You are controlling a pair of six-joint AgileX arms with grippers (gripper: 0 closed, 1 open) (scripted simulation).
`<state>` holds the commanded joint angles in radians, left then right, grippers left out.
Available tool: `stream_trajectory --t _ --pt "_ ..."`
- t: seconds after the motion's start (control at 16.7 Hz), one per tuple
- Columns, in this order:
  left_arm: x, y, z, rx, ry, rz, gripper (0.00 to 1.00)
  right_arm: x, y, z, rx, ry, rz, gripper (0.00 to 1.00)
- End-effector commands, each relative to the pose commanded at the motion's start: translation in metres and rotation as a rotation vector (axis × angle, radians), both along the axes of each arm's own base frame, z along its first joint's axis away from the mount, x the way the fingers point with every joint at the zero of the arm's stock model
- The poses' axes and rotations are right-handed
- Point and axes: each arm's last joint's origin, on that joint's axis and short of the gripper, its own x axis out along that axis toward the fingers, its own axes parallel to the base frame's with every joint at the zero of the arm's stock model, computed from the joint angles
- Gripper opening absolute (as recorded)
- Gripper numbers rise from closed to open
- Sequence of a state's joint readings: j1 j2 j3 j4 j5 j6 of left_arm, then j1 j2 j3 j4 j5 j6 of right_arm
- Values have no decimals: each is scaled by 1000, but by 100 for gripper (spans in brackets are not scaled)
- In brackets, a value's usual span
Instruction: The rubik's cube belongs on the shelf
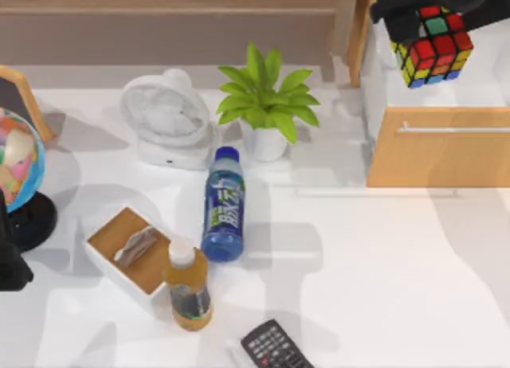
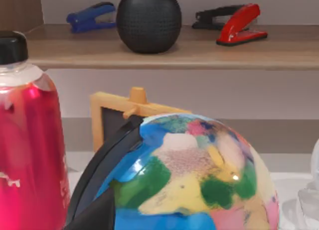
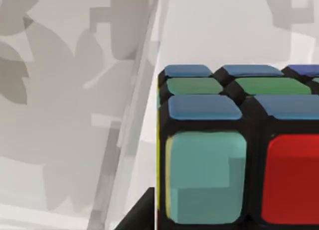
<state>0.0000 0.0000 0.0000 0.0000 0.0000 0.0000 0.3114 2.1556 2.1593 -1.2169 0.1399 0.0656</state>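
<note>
The rubik's cube [image 1: 434, 45], with red, green, yellow and blue stickers, hangs at the top view's far right, above the white inside of an open drawer. My right gripper [image 1: 437, 9] is shut on it from above. Up close in the right wrist view, the cube [image 3: 234, 155] has a dark fingertip [image 3: 142, 212] at its edge. The shelf [image 1: 159, 5] is a long light-brown ledge along the back, to the left of the cube; it also appears in the left wrist view [image 2: 199, 53]. My left arm [image 1: 12, 260] is parked at the table's left edge.
The orange-tan drawer front [image 1: 438, 149] with a silver handle lies below the cube. A plant [image 1: 267, 105], fan [image 1: 167, 117], blue bottle [image 1: 224, 205], yellow bottle [image 1: 187, 288], wooden tray [image 1: 103, 236], remote [image 1: 275, 348] and globe [image 1: 16, 157] stand on the table. Staplers and a black speaker [image 2: 148, 21] occupy the shelf.
</note>
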Motion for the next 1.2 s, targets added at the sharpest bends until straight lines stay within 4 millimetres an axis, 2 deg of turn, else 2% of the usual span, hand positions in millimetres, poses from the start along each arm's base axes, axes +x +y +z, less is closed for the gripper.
stream_trajectory --t 0.24,0.48,0.66,0.9,1.2 --pt "0 0 0 0 0 0 100 -30 62 7 -12 -175 148 0" --pt "0 0 0 0 0 0 100 -50 122 -6 0 -390 252 0" --pt "0 0 0 0 0 0 100 -59 159 -21 27 -575 275 0" --pt "0 0 0 0 0 0 100 -66 197 -46 81 -820 234 0" --pt "0 0 0 0 0 0 100 -70 221 -80 154 -1073 100 0"
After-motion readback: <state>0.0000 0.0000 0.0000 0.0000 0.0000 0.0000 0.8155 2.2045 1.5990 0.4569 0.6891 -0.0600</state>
